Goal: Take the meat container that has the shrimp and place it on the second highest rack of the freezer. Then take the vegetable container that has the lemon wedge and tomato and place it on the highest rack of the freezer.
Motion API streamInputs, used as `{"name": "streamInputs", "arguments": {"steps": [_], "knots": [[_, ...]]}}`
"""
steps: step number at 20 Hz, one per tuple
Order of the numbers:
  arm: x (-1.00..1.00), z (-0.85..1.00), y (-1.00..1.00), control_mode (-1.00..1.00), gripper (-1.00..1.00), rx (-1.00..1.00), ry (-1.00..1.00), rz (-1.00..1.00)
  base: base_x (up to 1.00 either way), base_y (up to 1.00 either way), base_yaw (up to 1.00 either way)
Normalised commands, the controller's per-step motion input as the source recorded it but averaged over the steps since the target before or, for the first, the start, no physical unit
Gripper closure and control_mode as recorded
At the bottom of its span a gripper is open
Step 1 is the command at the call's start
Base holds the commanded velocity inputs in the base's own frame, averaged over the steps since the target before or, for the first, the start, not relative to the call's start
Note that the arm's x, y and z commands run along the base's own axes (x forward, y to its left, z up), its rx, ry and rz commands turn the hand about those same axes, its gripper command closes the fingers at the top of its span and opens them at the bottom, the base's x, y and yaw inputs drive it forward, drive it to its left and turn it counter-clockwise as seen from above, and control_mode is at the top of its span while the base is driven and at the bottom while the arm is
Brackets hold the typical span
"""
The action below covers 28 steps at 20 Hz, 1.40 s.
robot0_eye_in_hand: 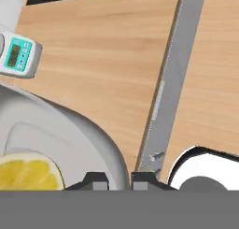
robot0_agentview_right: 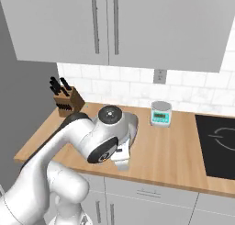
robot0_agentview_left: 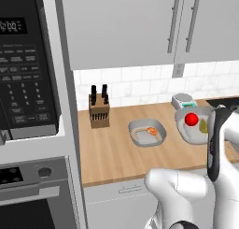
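Nearest you in the hand view, the pincer (robot0_eye_in_hand: 119, 179) is clenched on the rim of the vegetable container (robot0_eye_in_hand: 100, 144), lemon wedge (robot0_eye_in_hand: 29, 171) just inside. That tray is held above the wooden worktop (robot0_agentview_left: 112, 153), tomato (robot0_agentview_left: 191, 119) showing. The meat container (robot0_agentview_left: 147, 132) with its shrimp (robot0_agentview_left: 151, 131) rests beside it, so, as you can judge, neither tray is shelved. Knife block (robot0_agentview_left: 99, 109), scale (robot0_agentview_right: 161, 114), white tile, grey cabinets.

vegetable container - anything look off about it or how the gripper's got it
Nothing spilled or askew. The vegetable container is lifted off the counter with the tomato and lemon wedge inside. In the hand view the gripper is shut on its rim.
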Motion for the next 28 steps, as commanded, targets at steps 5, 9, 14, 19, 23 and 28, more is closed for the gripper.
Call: {"name": "streamInputs", "arguments": {"steps": [5,9,14,19,23,28], "knots": [[0.0,0.0,0.0,1.0,1.0,0.0,0.0,0.0,-1.0,0.99,0.18],[0.0,0.0,0.0,1.0,1.0,0.0,0.0,0.0,-1.0,0.97,0.31],[0.0,0.0,0.0,1.0,1.0,0.0,0.0,0.0,-0.56,1.0,0.42],[0.0,0.0,0.0,1.0,1.0,0.0,0.0,0.0,0.17,1.0,0.36],[0.0,0.0,0.0,1.0,1.0,0.0,0.0,0.0,0.42,1.0,0.25],[0.0,0.0,0.0,1.0,1.0,0.0,0.0,0.0,0.08,1.0,0.22]]}}
